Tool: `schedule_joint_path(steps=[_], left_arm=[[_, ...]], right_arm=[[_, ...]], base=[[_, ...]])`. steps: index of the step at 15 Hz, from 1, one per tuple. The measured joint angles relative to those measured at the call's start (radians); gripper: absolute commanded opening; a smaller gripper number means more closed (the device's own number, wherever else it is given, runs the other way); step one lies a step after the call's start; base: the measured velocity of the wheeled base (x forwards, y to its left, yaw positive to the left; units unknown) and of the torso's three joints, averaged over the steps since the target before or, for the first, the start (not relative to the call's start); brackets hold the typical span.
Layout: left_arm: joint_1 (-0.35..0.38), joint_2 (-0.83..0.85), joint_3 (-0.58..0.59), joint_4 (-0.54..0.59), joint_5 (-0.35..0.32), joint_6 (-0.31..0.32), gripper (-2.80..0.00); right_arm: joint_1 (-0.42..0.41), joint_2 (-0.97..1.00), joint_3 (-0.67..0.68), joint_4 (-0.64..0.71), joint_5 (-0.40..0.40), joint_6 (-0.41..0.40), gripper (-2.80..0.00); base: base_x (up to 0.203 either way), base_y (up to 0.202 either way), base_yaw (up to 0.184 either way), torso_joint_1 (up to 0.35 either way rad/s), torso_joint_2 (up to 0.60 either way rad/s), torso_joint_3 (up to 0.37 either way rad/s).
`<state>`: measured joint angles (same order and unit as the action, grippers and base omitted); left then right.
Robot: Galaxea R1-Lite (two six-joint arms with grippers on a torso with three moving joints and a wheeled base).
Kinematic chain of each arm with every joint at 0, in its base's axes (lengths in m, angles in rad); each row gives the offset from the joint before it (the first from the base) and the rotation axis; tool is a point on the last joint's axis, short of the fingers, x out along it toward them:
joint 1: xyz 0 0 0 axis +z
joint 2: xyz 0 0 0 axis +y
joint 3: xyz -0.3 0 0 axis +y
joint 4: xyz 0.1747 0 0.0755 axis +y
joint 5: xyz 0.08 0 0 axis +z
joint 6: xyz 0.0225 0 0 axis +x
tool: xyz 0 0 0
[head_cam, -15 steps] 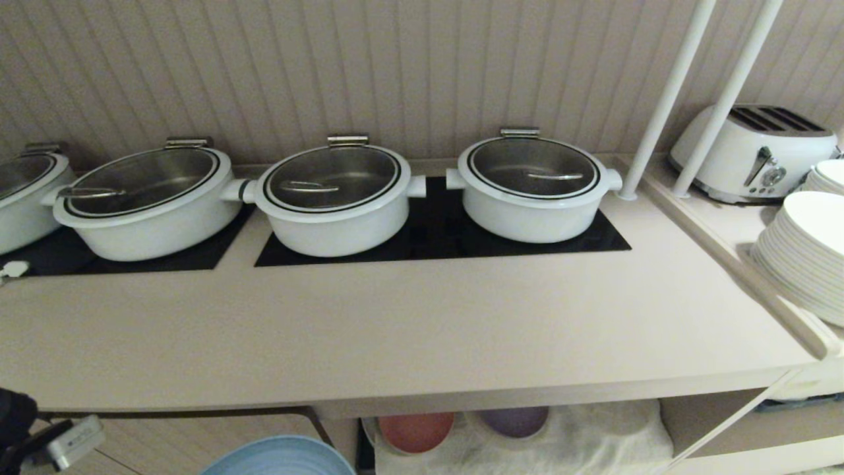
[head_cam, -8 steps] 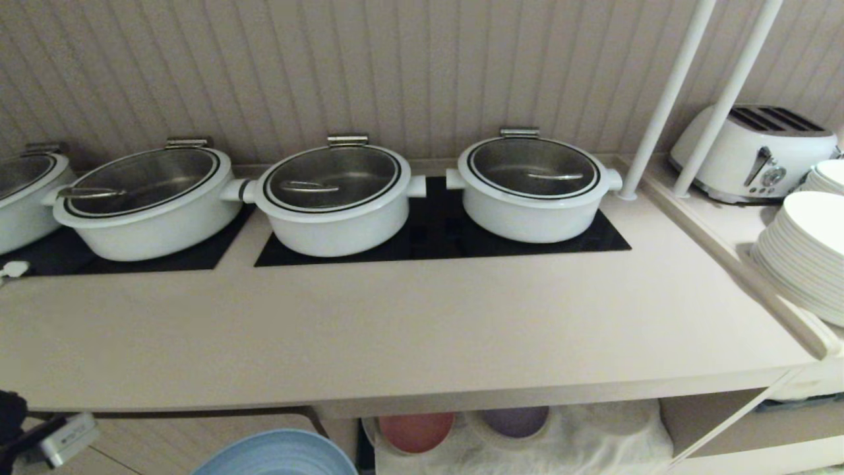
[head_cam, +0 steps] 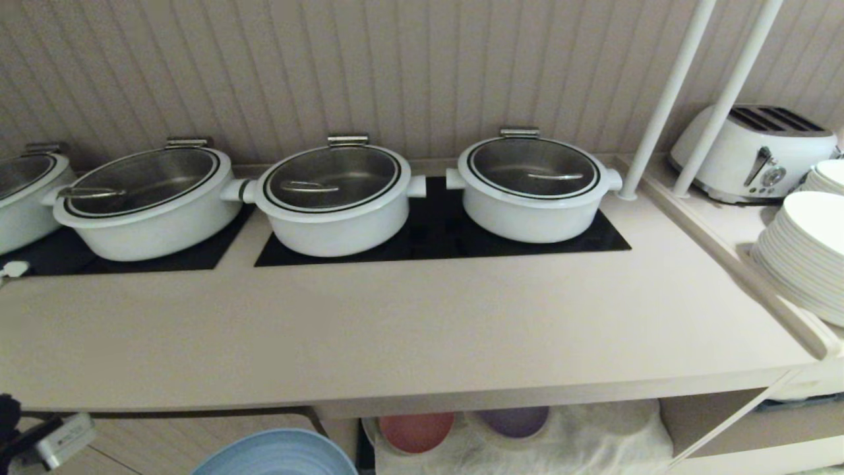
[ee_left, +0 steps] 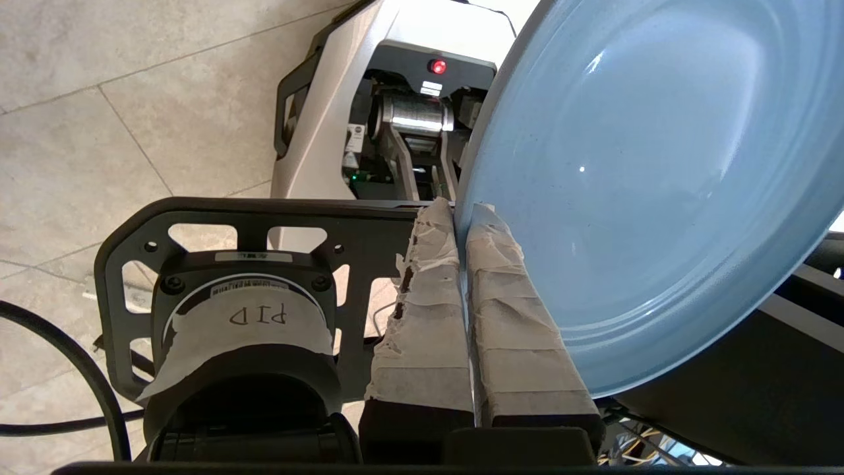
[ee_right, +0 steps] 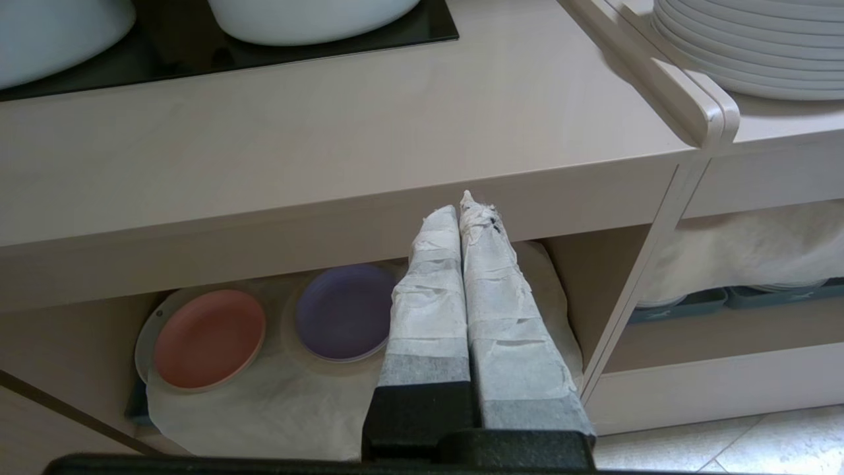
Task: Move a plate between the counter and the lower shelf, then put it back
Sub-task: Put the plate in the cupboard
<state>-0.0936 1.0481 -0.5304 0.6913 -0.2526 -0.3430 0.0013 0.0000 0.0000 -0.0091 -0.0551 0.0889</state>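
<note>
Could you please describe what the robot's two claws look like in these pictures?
Both claws have two long fingers wrapped in frayed white tape over black bases. The left claw sits beside a black perforated bracket and a round housing taped with a label reading "PID". The right claw shows the same taped fingers.

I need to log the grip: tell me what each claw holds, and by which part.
The left claw pinches the light-blue plate by its rim. The right claw is shut and holds nothing.
</note>
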Motion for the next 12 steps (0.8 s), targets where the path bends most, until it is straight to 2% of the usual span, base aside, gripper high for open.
schedule_joint_path(steps=[12], left_arm=[[0.000, -0.022, -0.002, -0.001, 0.002, -0.002, -2.80]], right_arm=[[0.000, 0.000, 0.000, 0.000, 0.000, 0.001, -2.80]], base=[[0.000, 0.000, 0.000, 0.000, 0.00, 0.000]])
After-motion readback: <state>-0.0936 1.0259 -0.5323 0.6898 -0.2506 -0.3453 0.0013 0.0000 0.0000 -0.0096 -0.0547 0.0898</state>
